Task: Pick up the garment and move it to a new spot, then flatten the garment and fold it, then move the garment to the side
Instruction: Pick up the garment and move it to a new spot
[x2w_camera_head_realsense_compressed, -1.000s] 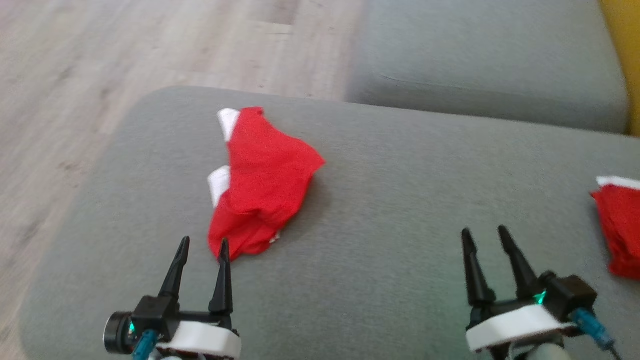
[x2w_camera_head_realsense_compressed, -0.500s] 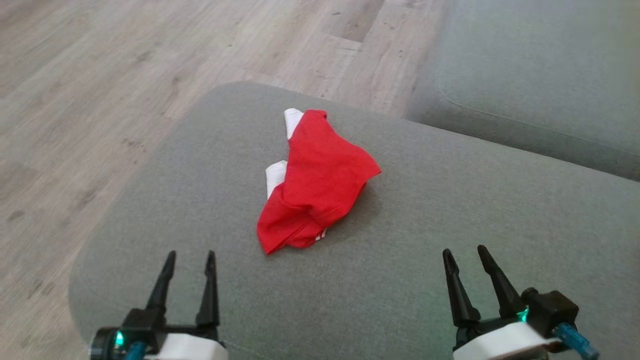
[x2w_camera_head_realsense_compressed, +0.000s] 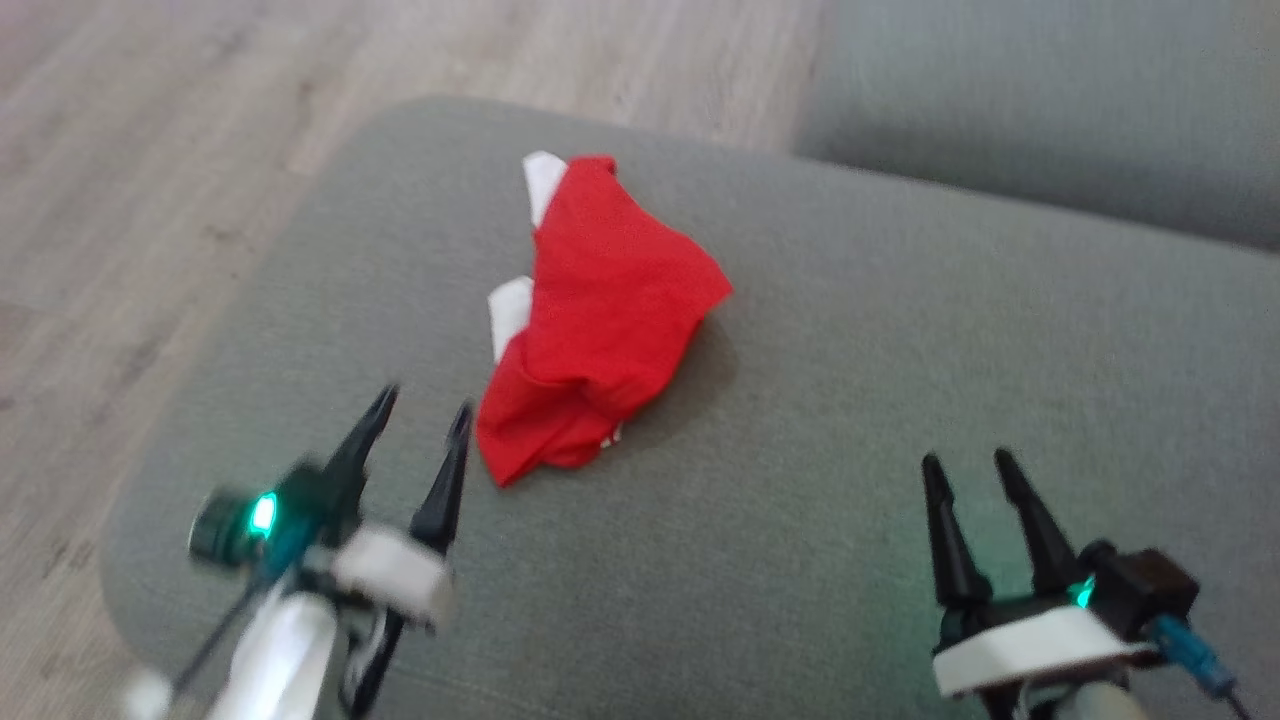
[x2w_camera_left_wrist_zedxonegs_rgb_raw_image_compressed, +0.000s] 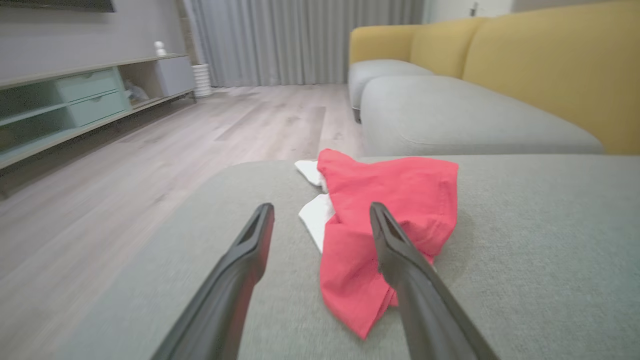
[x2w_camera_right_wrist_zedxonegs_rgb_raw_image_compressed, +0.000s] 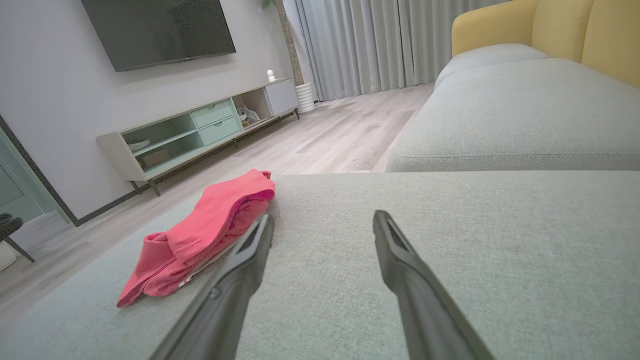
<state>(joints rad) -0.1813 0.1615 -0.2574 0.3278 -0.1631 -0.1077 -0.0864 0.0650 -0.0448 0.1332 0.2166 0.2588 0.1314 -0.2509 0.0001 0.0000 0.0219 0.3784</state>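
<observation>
Garment (x2w_camera_head_realsense_compressed: 600, 310) of red cloth with white edges lies crumpled on the grey seat cushion (x2w_camera_head_realsense_compressed: 900, 400). It is in the left part of the cushion, near the rounded corner toward the wooden floor (x2w_camera_head_realsense_compressed: 150, 150). It is bunched, with folds lying one over another, and two white pieces show on its left side.

The left gripper (x2w_camera_head_realsense_compressed: 424, 405) stands just beside the near tip of the garment, a little to the left of it. Its right finger is close to the red cloth, but I cannot tell if it touches. In the left wrist view the garment lies straight ahead and the right finger passes in front of the red cloth. The two fingers are spread wide and hold nothing. This gripper looks blurred in the head view.

The right gripper (x2w_camera_head_realsense_compressed: 968, 460) is well apart from the garment, over bare cushion on the right side. Its fingers are also spread wide and hold nothing. In the right wrist view the garment lies to the left, beyond the left finger. Behind the cushion is a second grey seat (x2w_camera_head_realsense_compressed: 1050, 110) with a yellow backrest (x2w_camera_left_wrist_zedxonegs_rgb_raw_image_compressed: 550, 65).
</observation>
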